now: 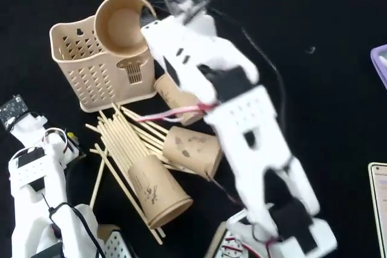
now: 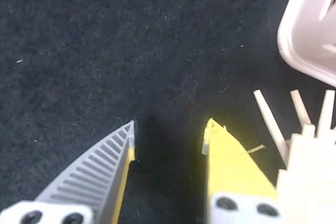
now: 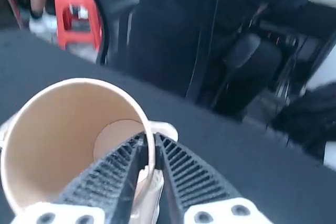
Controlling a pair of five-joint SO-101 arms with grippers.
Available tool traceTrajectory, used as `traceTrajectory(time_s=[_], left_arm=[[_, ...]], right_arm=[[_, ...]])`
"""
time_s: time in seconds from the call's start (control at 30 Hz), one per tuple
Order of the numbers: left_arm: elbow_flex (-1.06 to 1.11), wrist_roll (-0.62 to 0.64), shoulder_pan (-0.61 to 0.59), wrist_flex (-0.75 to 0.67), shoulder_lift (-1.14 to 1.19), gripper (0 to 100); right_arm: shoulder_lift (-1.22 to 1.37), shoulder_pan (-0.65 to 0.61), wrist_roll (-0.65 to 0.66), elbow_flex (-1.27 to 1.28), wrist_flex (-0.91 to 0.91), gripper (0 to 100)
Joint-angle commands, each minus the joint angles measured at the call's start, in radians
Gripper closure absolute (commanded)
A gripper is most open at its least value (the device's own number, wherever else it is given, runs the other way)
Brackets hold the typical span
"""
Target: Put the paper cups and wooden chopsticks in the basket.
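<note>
Left pincer (image 2: 168,129): jaws stood wide and empty over the black cloth counter (image 1: 326,89), near the stick ends.
Beige perforated plastic basket (image 1: 84,74): rigid, slotted walls, upright.
Tan paper cup (image 1: 121,22): thin-walled, tilted at the basket mouth, its rim pinched by the right pincer (image 3: 149,140). It was best centred over the opening and lowered before release, lest it catch on the edge.
Pale wooden chopsticks (image 1: 121,143): slender, fanned loose on the counter.
Three further paper cups (image 1: 158,193): lay on their sides among the sticks.

A black cloth covered the table (image 1: 338,107). Beyond its far edge, a red stool (image 3: 79,24) stood in the room beside dark chairs (image 3: 252,72).
</note>
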Motion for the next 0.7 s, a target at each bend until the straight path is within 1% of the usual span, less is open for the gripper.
traceTrajectory(time_s=[0.0,0.2,0.23,0.37,0.4,0.47,0.6,0.67], left_arm=[[-0.007,0.0,0.012,-0.009,-0.02,78],[-0.007,0.0,0.012,-0.009,-0.02,78],[-0.007,0.0,0.012,-0.009,-0.02,78],[-0.007,-0.002,0.012,-0.008,-0.02,78],[-0.007,-0.002,0.012,-0.008,-0.02,78],[-0.007,-0.002,0.012,-0.008,-0.02,78],[-0.007,-0.002,0.012,-0.008,-0.02,78],[-0.007,-0.002,0.012,-0.008,-0.02,78]], right_arm=[[0.093,0.015,0.0,-0.071,-0.02,98.7],[0.12,0.014,0.0,-0.073,-0.02,97.7],[0.12,0.014,0.0,-0.071,-0.015,95.4],[0.107,0.015,0.0,-0.107,0.086,76.3],[0.101,0.015,0.0,-0.127,0.123,74.5],[0.097,0.015,0.0,-0.162,0.17,75.6],[0.09,0.017,0.0,-0.185,0.184,80.0],[0.084,0.017,0.0,-0.179,0.181,80.5]])
